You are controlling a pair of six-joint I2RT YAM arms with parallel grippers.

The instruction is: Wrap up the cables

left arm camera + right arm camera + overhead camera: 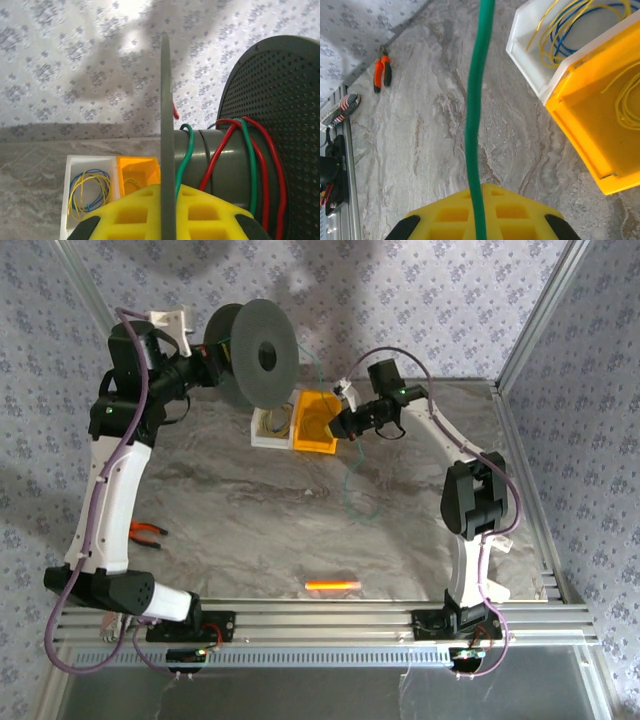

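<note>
L gripper (168, 212) pinched spool (280, 125) rim, R gripper (479, 219) squeezed green cable (476, 100). I'd say it needed pulling tight, no slack.

cables (476, 125) — thin green wire | partly wound on black spool (280, 100)

The middle of the surface (250, 510) lies open from left to right, with room for a tool to cross. At the far side 2 bins stand touching, the white bin (268, 428) left of the yellow bin (318, 425). The black spool (262, 355) hangs up to the left of them and leaves the way down open. The green cable (347, 480) drops just right of the bins. Pliers (148, 531) lie near the left edge, and an orange stick (332, 584) lies near the front rail.
</note>
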